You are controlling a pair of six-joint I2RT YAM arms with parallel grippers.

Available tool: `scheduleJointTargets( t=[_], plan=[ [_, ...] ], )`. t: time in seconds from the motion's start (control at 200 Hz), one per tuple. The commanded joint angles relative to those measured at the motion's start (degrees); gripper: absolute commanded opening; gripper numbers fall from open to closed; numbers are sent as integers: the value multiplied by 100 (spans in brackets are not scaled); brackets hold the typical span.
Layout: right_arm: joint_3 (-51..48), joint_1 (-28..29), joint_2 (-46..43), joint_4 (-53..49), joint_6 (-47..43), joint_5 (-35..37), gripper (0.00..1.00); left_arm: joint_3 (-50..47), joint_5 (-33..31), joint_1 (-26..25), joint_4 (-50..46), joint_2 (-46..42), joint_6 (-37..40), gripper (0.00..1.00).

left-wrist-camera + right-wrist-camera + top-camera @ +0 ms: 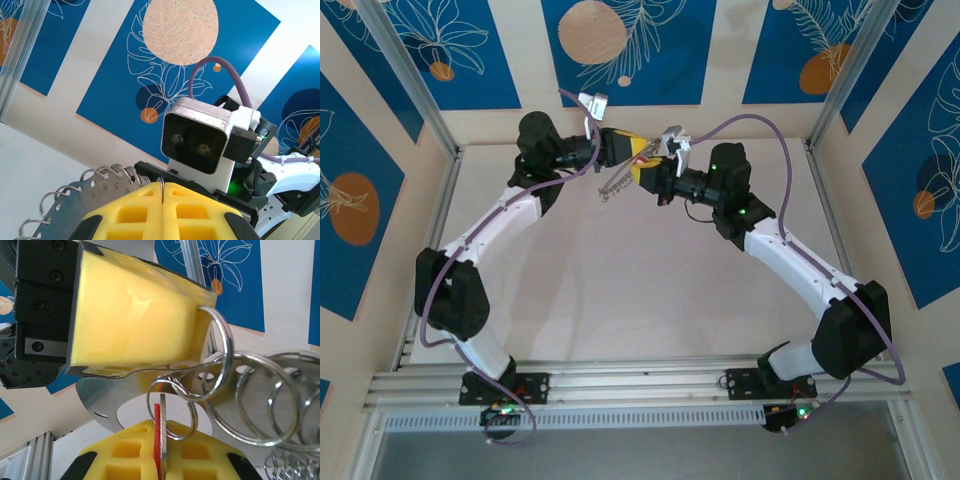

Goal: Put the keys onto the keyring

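Left pincer [162, 200] clamps keyring [229, 345]: thin silvery wire loops, linked, beside numbered grey disc [70, 205]. Right pincer [161, 450] grips key [159, 415]: tiny, red, edge-on, silvery blade, tip at small loop; both aloft over far table [620, 290].

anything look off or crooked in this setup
The numbered metal plate hangs tilted in mid-air, carried by one split ring pinched in the left claw, its other rings splaying loose. The red key stands edge-on in the right claw, beside a ring. Nothing looks damaged.
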Motion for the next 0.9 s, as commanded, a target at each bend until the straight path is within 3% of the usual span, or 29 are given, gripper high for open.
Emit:
scheduleJointTargets(
  t=[0.0, 0.06, 0.17, 0.475, 0.895],
  plan=[
    [65, -34, -70, -302, 14, -284, 23, 29, -29, -58, 588, -48, -159, 0],
    [-81, -137, -222, -280, 117, -302, 33, -17, -59, -62, 662, -54, -196, 0],
    [-373, -378, -570, -252, 342, -422, 39, -78, -61, -61, 765, -53, -271, 0],
    [-458, -1084, -1038, 306, 1391, -751, 42, -102, -46, -58, 1388, 132, -645, 0],
    [21, -1291, 129, 2549, 3466, -943, 37, -134, -374, -60, 2128, 384, -1244, 0]
  ],
)
